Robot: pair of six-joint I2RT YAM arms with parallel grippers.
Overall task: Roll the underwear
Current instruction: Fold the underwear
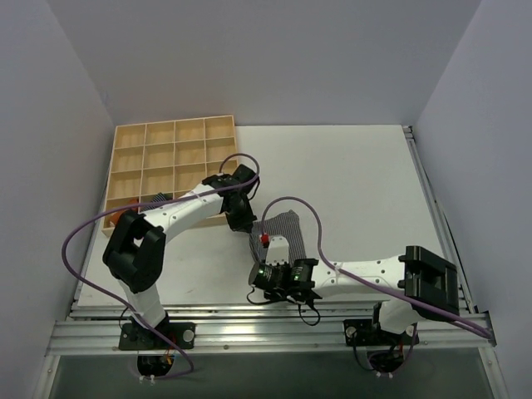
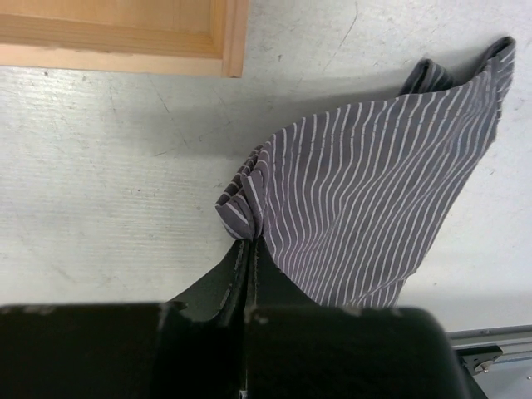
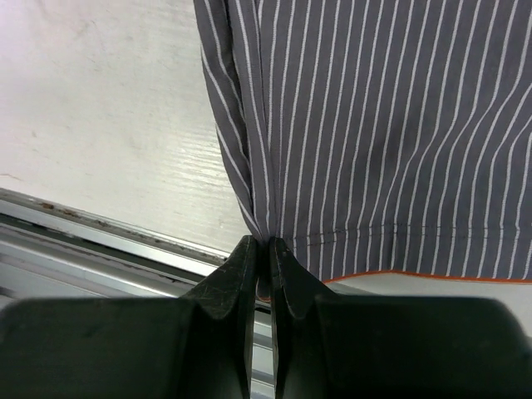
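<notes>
The white table (image 1: 349, 174) is being occupied by a wooden compartment tray (image 1: 166, 158) at its far left and, nearer the middle, the grey white-striped underwear (image 1: 285, 229). A bunched corner is being pinched in the closed left gripper (image 2: 252, 243); the near hem is being pinched in the closed right gripper (image 3: 260, 249).

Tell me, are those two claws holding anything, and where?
Both hold the underwear: the left gripper pinches a bunched edge, the right gripper pinches its stitched hem near a corner.
</notes>
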